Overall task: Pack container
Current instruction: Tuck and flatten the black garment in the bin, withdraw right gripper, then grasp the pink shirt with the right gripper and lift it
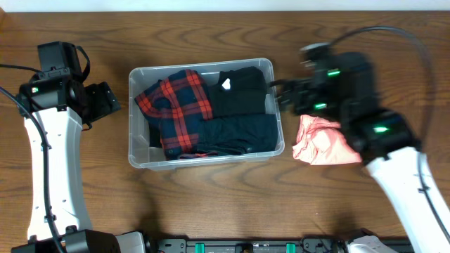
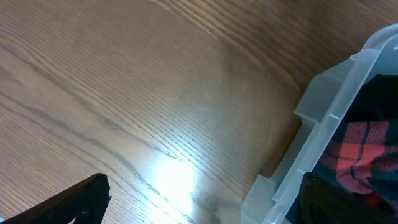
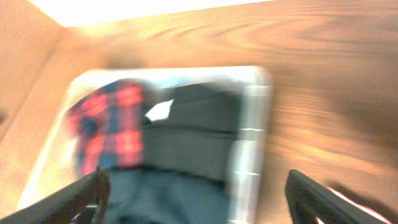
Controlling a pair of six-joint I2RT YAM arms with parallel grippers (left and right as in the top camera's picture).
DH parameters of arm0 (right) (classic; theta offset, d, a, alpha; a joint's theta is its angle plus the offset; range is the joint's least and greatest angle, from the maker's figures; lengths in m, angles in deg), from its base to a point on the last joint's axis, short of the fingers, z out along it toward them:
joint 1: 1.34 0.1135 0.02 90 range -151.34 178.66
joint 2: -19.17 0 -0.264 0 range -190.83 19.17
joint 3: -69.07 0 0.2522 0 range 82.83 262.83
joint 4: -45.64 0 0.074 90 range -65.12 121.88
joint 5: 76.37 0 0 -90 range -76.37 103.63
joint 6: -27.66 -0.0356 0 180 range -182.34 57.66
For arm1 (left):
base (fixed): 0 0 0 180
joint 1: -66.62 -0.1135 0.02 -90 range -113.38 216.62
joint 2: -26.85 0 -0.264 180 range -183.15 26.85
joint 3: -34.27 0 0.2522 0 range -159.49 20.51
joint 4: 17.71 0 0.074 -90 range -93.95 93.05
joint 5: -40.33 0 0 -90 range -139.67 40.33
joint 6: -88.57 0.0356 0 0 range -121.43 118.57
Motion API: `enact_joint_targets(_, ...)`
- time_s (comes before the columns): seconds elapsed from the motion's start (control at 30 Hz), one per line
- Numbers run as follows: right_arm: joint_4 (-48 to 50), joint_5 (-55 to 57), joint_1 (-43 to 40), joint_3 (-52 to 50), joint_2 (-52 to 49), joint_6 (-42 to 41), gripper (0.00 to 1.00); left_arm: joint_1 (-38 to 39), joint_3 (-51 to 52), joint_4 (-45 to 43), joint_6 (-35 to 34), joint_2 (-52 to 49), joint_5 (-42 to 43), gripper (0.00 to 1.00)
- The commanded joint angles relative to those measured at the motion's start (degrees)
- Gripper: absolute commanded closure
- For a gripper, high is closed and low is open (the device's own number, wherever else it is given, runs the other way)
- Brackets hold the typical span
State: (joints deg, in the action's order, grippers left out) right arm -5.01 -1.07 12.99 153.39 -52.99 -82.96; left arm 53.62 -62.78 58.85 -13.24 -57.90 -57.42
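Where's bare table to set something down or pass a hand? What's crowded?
Free: the table strip between the container and the near edge, and the gap between container and left arm. Crowded: right of the container, where the pink cloth and right arm sit. Clothes fill the container.

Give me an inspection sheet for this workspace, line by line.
Surface: wooden table, glare patch in left wrist view.
Job's things: clear container, lidless, holding a red plaid garment and dark clothing; pink cloth lies outside, right of it.
Clutter: nothing seen.
Grippers: left gripper open, empty, beside the container; right gripper open, empty, blurred.
Cables: black cable arcs over the right arm.
Surroundings: black rail at the table's near edge.
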Motion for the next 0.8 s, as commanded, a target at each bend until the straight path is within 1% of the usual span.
enact_joint_targets(0.0,-2.9,1.0,-10.1,-0.1,-1.4,-1.6,0.09,-0.2,0.0,0.1,-0.1,-0.2,-0.6,0.02)
enact_joint_targets(0.13,-7.0,0.1,-23.2,-0.1,-5.2,-1.6,0.05,-0.2,0.0,0.1,-0.1,-0.2,-0.6,0.02)
enact_joint_targets(0.2,-9.2,-0.8,-28.2,-0.1,-8.3,-1.6,0.05,-0.2,0.0,0.1,-0.1,-0.2,-0.7,0.02)
enact_joint_targets(0.3,-14.3,-3.9,-33.1,-0.2,-13.8,0.5,0.05,-0.2,0.0,0.1,-0.1,-0.2,-0.6,0.02)
enact_joint_targets(0.37,-17.6,-5.1,-34.7,-0.2,-17.1,2.7,0.07,-0.2,0.0,0.1,-0.1,-0.2,-0.6,0.02)
enact_joint_targets(0.43,-20.6,-5.3,-35.3,-0.2,-20.4,4.7,0.07,-0.2,0.0,0.1,-0.1,-0.2,-0.6,0.02)
enact_joint_targets(0.57,-23.1,-3.3,-35.3,-0.7,-24.7,5.2,0.05,-0.2,0.0,0.1,-0.1,-0.2,-0.6,0.02)
enact_joint_targets(0.63,-21.3,-1.0,-35.3,-2.0,-25.9,4.1,0.04,-0.2,0.0,0.1,-0.1,-0.2,-0.6,0.02)
enact_joint_targets(0.77,-12.2,-0.3,-35.4,-6.6,-27.0,3.5,0.04,-0.2,0.0,0.1,-0.1,-0.2,-0.6,0.02)
